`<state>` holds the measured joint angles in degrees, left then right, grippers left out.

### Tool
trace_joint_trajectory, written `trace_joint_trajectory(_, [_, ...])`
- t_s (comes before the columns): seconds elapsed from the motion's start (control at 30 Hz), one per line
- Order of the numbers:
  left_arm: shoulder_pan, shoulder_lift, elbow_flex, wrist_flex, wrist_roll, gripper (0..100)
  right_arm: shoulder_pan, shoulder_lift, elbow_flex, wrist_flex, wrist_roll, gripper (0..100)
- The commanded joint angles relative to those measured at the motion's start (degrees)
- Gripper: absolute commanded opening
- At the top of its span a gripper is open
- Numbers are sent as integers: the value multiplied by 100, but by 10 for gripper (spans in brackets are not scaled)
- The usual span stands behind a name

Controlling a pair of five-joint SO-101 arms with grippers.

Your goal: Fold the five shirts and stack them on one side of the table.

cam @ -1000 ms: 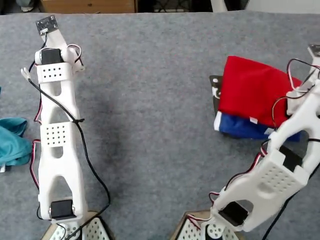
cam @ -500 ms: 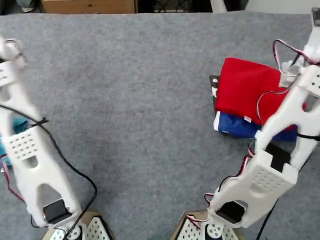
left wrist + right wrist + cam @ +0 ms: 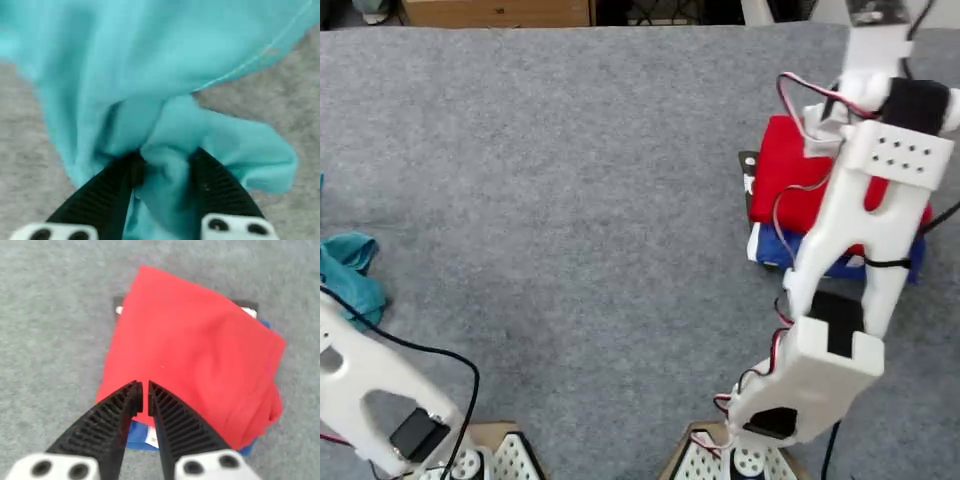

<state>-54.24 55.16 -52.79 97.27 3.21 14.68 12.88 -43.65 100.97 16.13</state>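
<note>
A crumpled teal shirt (image 3: pixel 350 275) lies at the table's left edge. In the left wrist view my left gripper (image 3: pixel 165 167) is closing on a bunched fold of this teal shirt (image 3: pixel 150 60). A folded red shirt (image 3: pixel 790 185) tops a stack on the right side, with a folded blue shirt (image 3: pixel 800 258) under it. My right arm (image 3: pixel 860 200) stretches over that stack. In the right wrist view my right gripper (image 3: pixel 145 390) hangs shut and empty above the near edge of the red shirt (image 3: pixel 200 355). A strip of the blue shirt (image 3: pixel 137 432) shows below it.
A black garment edge (image 3: pixel 749 165) pokes out from under the stack on its left. The grey felt tabletop (image 3: pixel 590 200) spreads between the two arms. My left arm (image 3: pixel 360 370) crosses the front left corner. A wooden cabinet (image 3: pixel 495 10) stands beyond the far edge.
My left arm has swung from the far left of the table down to the teal shirt and is closing on it. My right arm has moved in over the red stack.
</note>
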Motion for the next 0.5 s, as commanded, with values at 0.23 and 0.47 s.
trace_joint_trajectory(0.23, [1543,-527,198,369,-97,28,-334,-892,40,26,-53,26])
trace_joint_trajectory(0.47, [3240,-2207,2273,299,-1029,29,-343,-1103,40,26,-44,26])
